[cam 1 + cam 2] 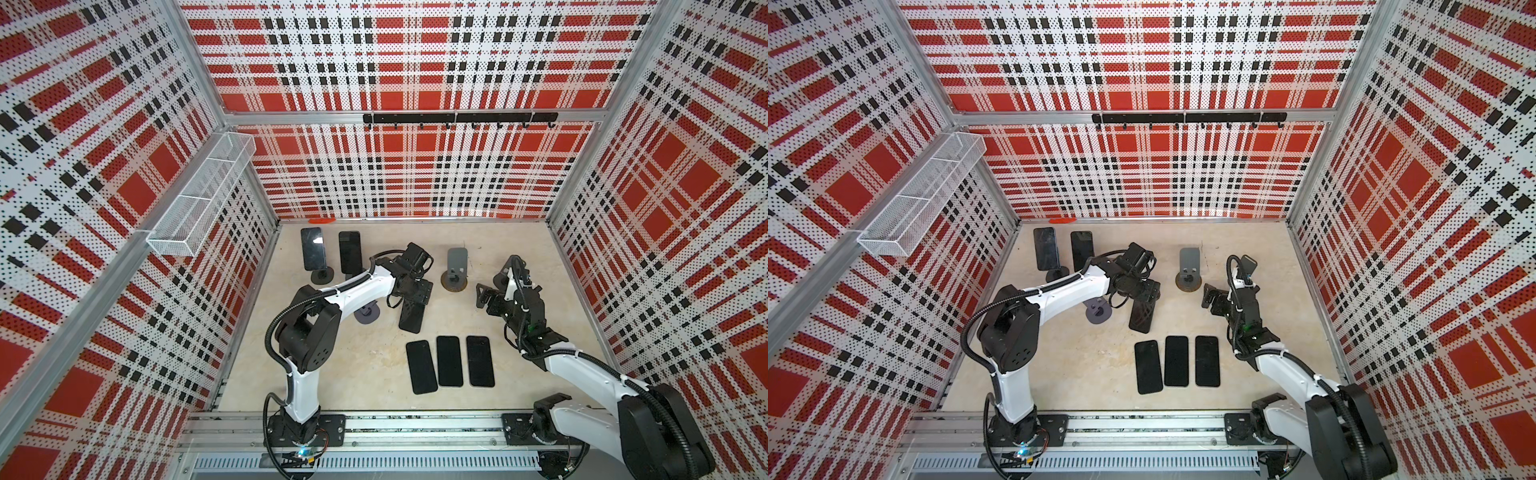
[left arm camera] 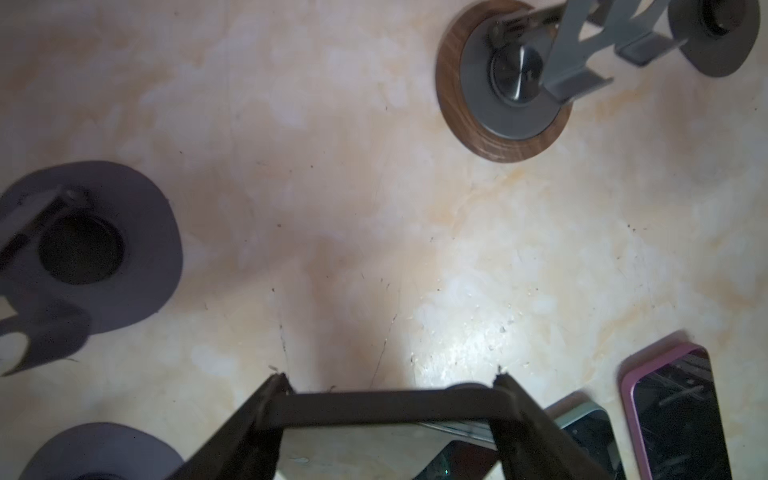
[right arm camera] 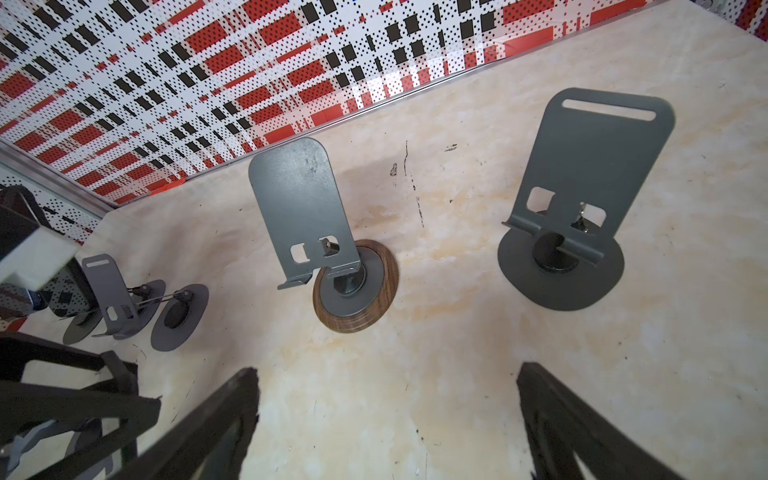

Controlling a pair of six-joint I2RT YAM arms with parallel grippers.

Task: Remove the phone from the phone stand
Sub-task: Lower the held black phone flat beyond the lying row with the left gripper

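Observation:
My left gripper [image 1: 415, 296] is shut on a black phone [image 1: 410, 318], pinching it across its width. The phone hangs tilted over the table, clear of any stand. In the left wrist view its dark edge [image 2: 390, 405] spans the gap between the two fingertips of the left gripper [image 2: 390, 376]. An empty grey phone stand [image 1: 368, 313] sits just left of it, partly under the left arm. My right gripper [image 1: 484, 296] is open and holds nothing, beside the wood-based stand [image 1: 456, 270]; in the right wrist view the right gripper [image 3: 386, 374] is over bare table.
Two phones [image 1: 312, 248] [image 1: 350, 251] lean on stands at the back left. Three phones lie flat in a row [image 1: 449, 360] near the front. Another empty grey stand [image 3: 582, 166] stands next to the wood-based one [image 3: 307, 216]. Plaid walls enclose the table [image 1: 519, 249].

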